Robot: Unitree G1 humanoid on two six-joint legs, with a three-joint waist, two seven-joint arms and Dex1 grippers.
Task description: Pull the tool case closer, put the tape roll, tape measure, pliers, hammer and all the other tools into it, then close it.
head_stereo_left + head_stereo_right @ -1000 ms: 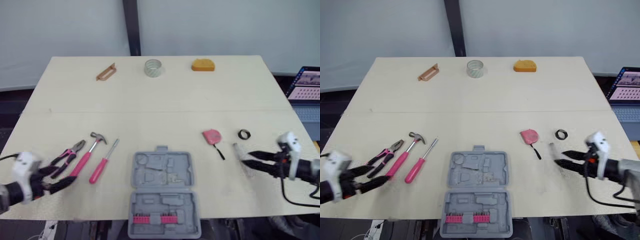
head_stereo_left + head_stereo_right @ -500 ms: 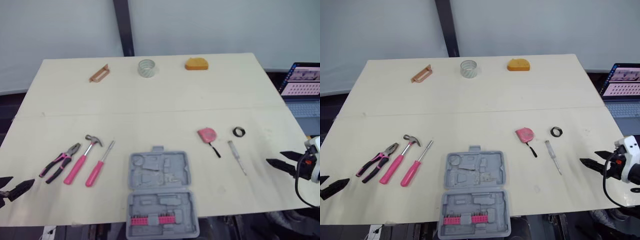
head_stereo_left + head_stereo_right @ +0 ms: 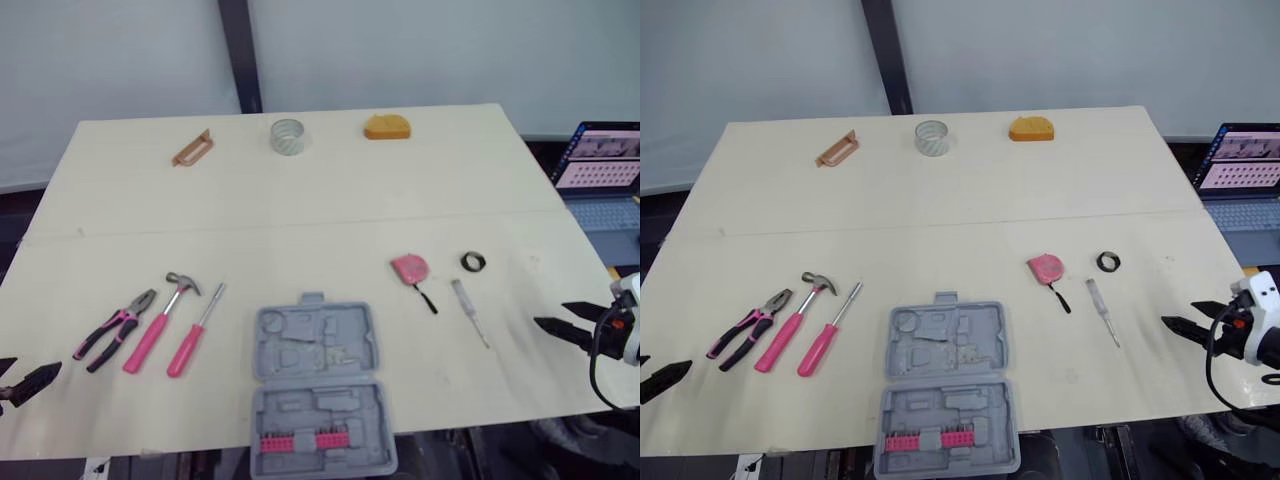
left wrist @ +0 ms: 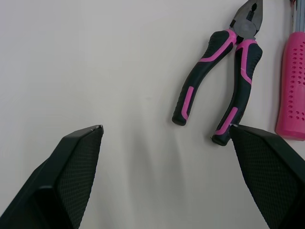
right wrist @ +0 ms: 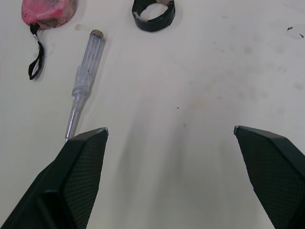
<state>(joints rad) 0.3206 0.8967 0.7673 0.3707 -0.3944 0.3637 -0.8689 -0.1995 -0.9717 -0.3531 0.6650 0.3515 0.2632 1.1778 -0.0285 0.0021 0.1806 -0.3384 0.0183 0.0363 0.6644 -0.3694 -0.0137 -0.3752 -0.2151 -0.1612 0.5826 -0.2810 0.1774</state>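
The grey tool case (image 3: 320, 385) lies open at the table's front edge, a row of pink bits in its near half. Left of it lie the pink-handled pliers (image 3: 112, 330), hammer (image 3: 160, 318) and pink screwdriver (image 3: 193, 335). Right of it are the pink tape measure (image 3: 410, 268), a black tape roll (image 3: 473, 262) and a clear screwdriver (image 3: 469, 310). My left gripper (image 3: 30, 380) is open at the front left, short of the pliers (image 4: 224, 81). My right gripper (image 3: 550, 314) is open at the right edge, apart from the clear screwdriver (image 5: 83, 81).
Along the table's far edge sit a tan handle piece (image 3: 192, 148), a clear tape roll (image 3: 287, 136) and an orange object (image 3: 386, 127). A laptop (image 3: 600, 165) stands beyond the table's right side. The table (image 3: 300, 230) has bare room across its middle.
Over the last second both grippers drew back from the tools toward the table's outer edges: the left away from the pliers, the right away from the clear screwdriver. The head camera shifted slightly.
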